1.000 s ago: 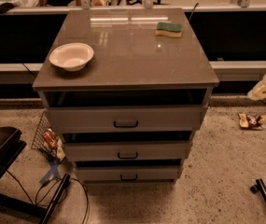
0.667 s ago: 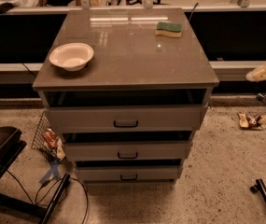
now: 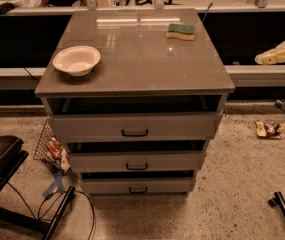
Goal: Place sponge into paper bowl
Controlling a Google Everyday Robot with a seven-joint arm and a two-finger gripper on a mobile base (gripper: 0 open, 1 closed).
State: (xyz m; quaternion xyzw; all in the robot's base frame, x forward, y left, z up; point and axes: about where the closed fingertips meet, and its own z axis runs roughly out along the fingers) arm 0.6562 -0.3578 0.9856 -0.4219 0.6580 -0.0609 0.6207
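Observation:
The sponge (image 3: 181,31), dark green on top with a pale yellow layer beneath, lies flat near the back right of the grey cabinet top (image 3: 137,66). The white paper bowl (image 3: 76,60) stands upright and empty near the left edge of the same top. My gripper (image 3: 281,53) shows as a pale shape at the right edge of the view. It is off to the right of the cabinet, well apart from the sponge and far from the bowl.
The cabinet has three drawers (image 3: 134,132) below the top, each slightly pulled out. A black stand and cables (image 3: 57,209) lie on the floor at the left, next to a wire basket (image 3: 49,146). Litter (image 3: 272,129) and a black bar (image 3: 284,211) lie at the right.
My gripper has risen along the right edge of the view. The sponge and the bowl have not moved.

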